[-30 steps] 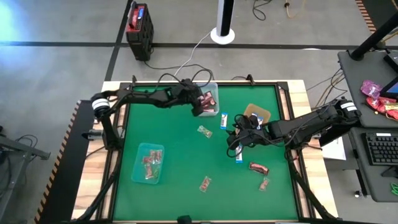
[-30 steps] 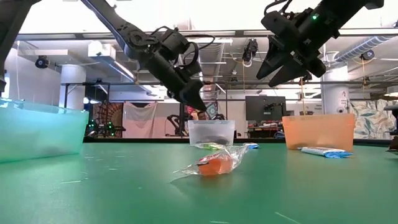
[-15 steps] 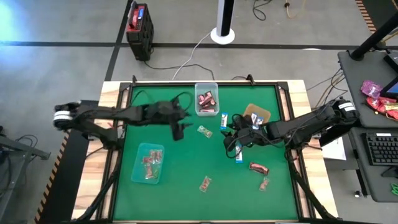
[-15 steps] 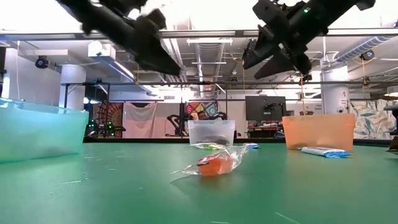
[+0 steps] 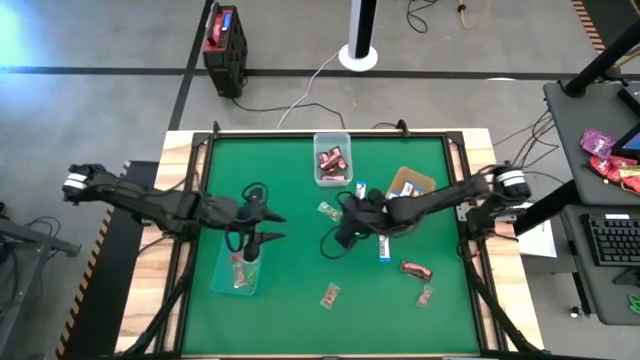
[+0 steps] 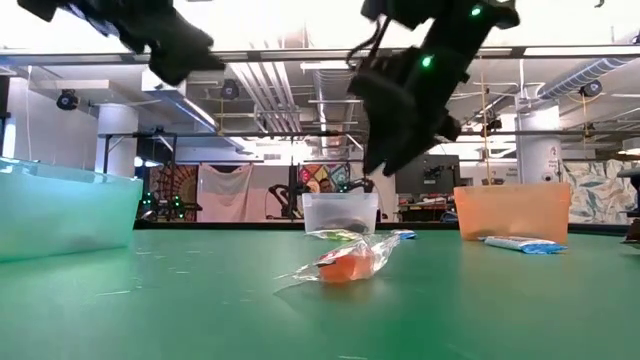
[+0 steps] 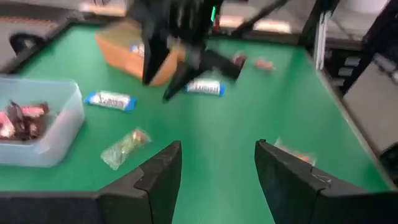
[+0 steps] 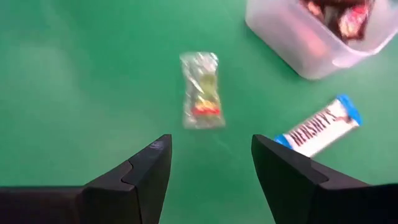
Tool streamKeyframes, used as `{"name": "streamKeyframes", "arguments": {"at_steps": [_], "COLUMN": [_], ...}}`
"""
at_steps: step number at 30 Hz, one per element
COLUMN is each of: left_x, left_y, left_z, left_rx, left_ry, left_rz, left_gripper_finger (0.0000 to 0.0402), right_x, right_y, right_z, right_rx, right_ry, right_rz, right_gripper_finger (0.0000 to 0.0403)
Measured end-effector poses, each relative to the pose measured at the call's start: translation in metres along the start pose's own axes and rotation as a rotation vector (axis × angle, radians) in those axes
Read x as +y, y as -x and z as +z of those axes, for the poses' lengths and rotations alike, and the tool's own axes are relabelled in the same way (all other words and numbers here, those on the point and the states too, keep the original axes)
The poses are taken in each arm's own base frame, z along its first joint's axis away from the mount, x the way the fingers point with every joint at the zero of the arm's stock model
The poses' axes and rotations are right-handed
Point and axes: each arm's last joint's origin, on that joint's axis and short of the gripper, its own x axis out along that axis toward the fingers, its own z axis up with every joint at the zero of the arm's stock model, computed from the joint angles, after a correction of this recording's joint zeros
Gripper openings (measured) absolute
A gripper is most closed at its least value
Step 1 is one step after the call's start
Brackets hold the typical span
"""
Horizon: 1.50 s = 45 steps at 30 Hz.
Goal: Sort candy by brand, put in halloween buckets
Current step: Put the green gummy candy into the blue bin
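Risk ahead: right claw (image 8: pixel 208 171), spread and empty over the clear-wrapped candy (image 8: pixel 201 98) at frame centre, could crinkle the loose wrapper and skid it across the worktop (image 8: pixel 74 93); left claw (image 7: pixel 216 171) also spread.

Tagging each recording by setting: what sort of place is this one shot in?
Most likely a robotics lab or workshop. Exposed ducts and pipes run along the ceiling behind the green table, cables trail over a grey floor, and a desk with a keyboard stands beside the rig.
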Motion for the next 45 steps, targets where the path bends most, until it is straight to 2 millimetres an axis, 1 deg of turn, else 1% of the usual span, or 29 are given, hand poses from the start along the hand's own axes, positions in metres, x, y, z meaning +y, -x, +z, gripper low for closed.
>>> {"name": "streamKeyframes", "arguments": {"at_steps": [2, 6, 9, 11, 18, 21, 25, 30, 32, 34, 42, 43, 45], "left_x": [-0.005, -0.013, -0.021, -0.026, -0.036, -0.037, -0.038, -0.037, -0.037, -0.037, -0.036, -0.035, -0.035], "left_y": [0.010, 0.024, 0.033, 0.037, 0.042, 0.041, 0.041, 0.039, 0.038, 0.037, 0.036, 0.036, 0.035], "left_z": [0.005, 0.011, 0.015, 0.013, 0.009, 0.008, 0.006, 0.001, -0.001, -0.003, -0.007, -0.007, -0.011], "left_rx": [-0.012, -0.025, -0.056, -0.059, -0.075, -0.072, -0.063, -0.045, -0.040, -0.033, -0.021, -0.015, -0.001], "left_ry": [-0.001, 0.001, 0.009, -0.003, -0.027, -0.030, -0.032, -0.039, -0.036, -0.037, -0.027, -0.029, -0.034], "left_rz": [-0.006, -0.046, -0.084, -0.092, -0.080, -0.081, -0.084, -0.080, -0.079, -0.077, -0.060, -0.058, -0.054], "left_gripper_finger": [0.0186, 0.0186, 0.0186, 0.0186, 0.0186, 0.0186, 0.0186, 0.0186, 0.0186, 0.0186, 0.0186, 0.0186, 0.0186], "right_x": [0.004, 0.016, 0.019, 0.018, 0.012, 0.007, 0.004, 0.003, 0.004, 0.005, 0.010, 0.011, 0.015], "right_y": [-0.009, -0.028, -0.042, -0.049, -0.073, -0.083, -0.096, -0.105, -0.107, -0.106, -0.104, -0.103, -0.098], "right_z": [0.001, 0.000, -0.003, -0.003, 0.004, 0.005, 0.005, 0.003, 0.003, 0.003, 0.001, 0.001, 0.000], "right_rx": [0.047, 0.069, 0.071, 0.042, 0.003, 0.018, 0.048, 0.060, 0.070, 0.075, 0.076, 0.072, 0.064], "right_ry": [0.054, 0.173, 0.192, 0.180, 0.135, 0.127, 0.108, 0.099, 0.101, 0.109, 0.148, 0.160, 0.181], "right_rz": [-0.036, -0.045, -0.065, -0.096, -0.113, -0.120, -0.077, -0.057, -0.032, -0.011, 0.030, 0.035, 0.048], "right_gripper_finger": [0.0215, 0.0215, 0.0215, 0.0215, 0.0215, 0.0215, 0.0215, 0.0209, 0.0196, 0.0173, 0.0032, 0.0022, 0.0018]}}
